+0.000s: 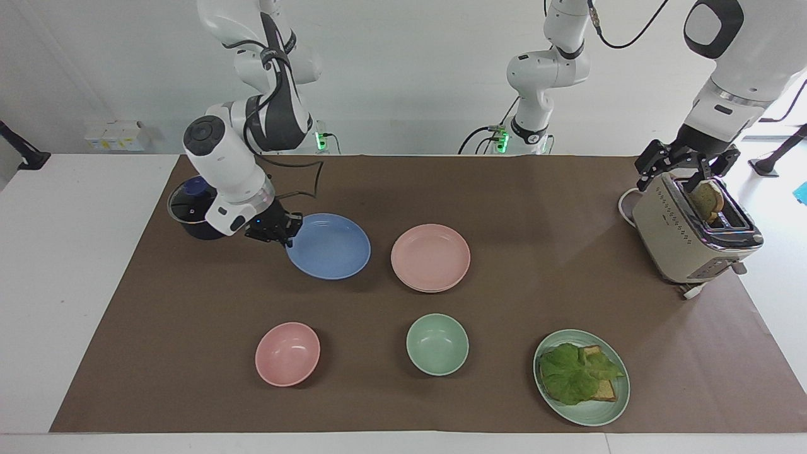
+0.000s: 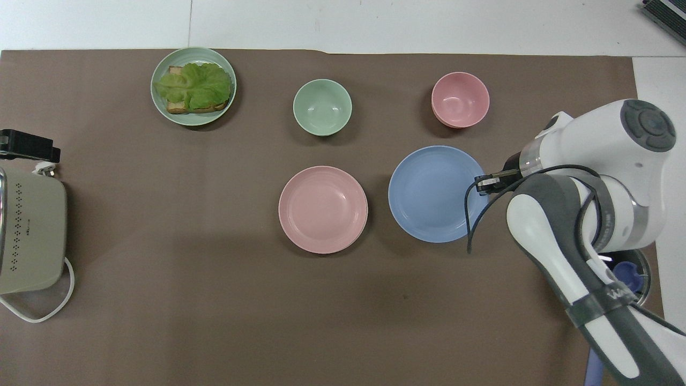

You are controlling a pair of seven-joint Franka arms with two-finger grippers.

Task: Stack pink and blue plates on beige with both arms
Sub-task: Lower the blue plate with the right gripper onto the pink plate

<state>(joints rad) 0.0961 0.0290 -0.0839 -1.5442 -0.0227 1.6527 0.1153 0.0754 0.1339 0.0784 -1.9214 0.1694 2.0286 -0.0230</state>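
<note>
I had the right gripper with its jaws pressed together on the rim of the blue plate, pinching it at the plate's nine o'clock in the facing view. From overhead the same grip sat at the plate's three o'clock, with the gripper partly under the arm's cable.

The facing view showed a shadow on the brown mat under the blue plate, so the plate was up off it. The overhead view did not settle that. It showed the blue plate just beside the pink plate, at its three o'clock and not overlapping it.

The pink plate lay mid-table. In the facing view a second, paler rim showed under its six o'clock edge, which was the beige plate beneath it. From overhead that rim was barely visible.

The left gripper waited over the toaster with its jaws spread. Overhead caught only a black piece of it at nine o'clock.

The pink bowl was at the blue plate's one o'clock overhead. The green bowl was at the pink plate's twelve. The green plate with toast and lettuce was at its ten.
</note>
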